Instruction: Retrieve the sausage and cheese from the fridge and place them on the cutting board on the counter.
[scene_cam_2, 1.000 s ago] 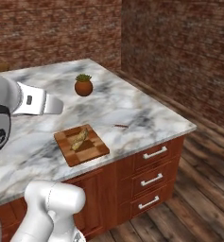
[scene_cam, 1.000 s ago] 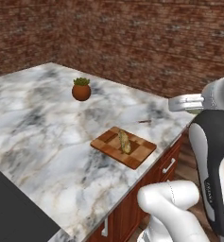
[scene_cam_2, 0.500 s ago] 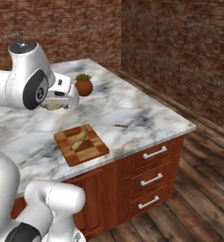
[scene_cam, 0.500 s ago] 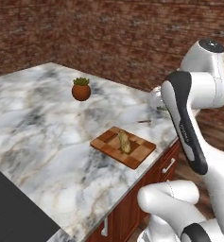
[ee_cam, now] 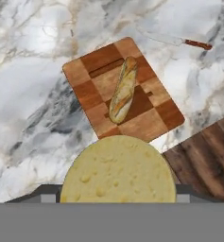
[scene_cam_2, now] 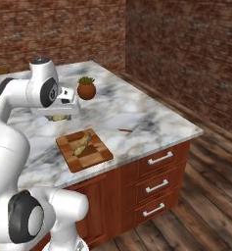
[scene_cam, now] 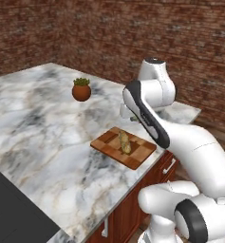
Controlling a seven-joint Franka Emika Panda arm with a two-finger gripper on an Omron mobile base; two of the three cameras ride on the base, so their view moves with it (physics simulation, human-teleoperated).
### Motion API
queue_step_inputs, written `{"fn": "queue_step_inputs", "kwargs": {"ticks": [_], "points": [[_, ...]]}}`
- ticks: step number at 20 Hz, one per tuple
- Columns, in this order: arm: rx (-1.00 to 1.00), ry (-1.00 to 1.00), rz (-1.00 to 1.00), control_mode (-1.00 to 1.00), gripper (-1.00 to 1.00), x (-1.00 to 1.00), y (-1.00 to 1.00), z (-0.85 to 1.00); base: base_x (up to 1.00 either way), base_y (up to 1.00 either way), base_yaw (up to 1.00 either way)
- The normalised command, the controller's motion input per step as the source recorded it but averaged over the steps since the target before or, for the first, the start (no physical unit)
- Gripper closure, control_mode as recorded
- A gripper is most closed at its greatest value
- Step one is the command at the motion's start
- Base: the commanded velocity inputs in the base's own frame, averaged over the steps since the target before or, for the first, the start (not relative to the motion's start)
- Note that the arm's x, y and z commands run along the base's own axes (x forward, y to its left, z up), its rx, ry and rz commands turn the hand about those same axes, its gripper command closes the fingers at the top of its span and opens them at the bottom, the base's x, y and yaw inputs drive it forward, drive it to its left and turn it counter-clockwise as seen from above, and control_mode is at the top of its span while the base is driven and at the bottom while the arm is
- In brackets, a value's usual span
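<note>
My gripper (scene_cam_2: 58, 115) hangs above the counter (scene_cam_2: 137, 115), just behind the cutting board (scene_cam_2: 95, 158), and is shut on the cheese (ee_cam: 118, 170). The cheese is a pale yellow round that covers the fingertips in the hand view; it shows as a yellow bit under the hand (scene_cam_2: 62, 118) in the right base view. Below the cheese lies the brown block cutting board (ee_cam: 92, 71), also seen in the left base view (scene_cam: 143, 153). A tan bread-like loaf (ee_cam: 123, 90) lies lengthwise on the board. The sausage and the fridge are out of view.
A red-handled knife (ee_cam: 179, 41) lies on the marble beyond the board. A potted plant (scene_cam: 81, 89) stands farther back on the counter. A black cooktop (scene_cam: 14, 209) sits at the near left. The counter edge and wooden drawers (scene_cam_2: 156, 181) run close to the board.
The arm has swung in from the side to over the counter, carrying the cheese until the hand came to hang just behind the cutting board. Board and loaf have not moved.
</note>
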Motion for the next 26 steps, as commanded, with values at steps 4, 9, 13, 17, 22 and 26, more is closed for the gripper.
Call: {"fn": "queue_step_inputs", "kwargs": {"ticks": [4, 9, 13, 17, 22, 26], "points": [[0.00, 0.12, 0.01, -1.00, 1.00, 1.00, 0.34, -0.69, 0.00, 0.00, 0.00], [0.00, 0.13, 0.00, -1.00, 1.00, 1.00, 0.40, -0.79, 0.00, 0.00, 0.00], [0.00, 0.15, 0.00, -1.00, 1.00, 0.74, 0.16, -0.64, 0.00, 0.00, 0.00], [0.00, 0.10, 0.00, -1.00, 1.00, 0.67, 0.00, -0.60, 0.00, 0.00, 0.00], [0.00, 0.04, 0.00, -1.00, 1.00, 0.55, 0.08, -0.73, 0.00, 0.00, 0.00], [0.00, 0.00, 0.00, -1.00, 1.00, 0.46, 0.13, -0.77, 0.00, 0.00, 0.00]]}}
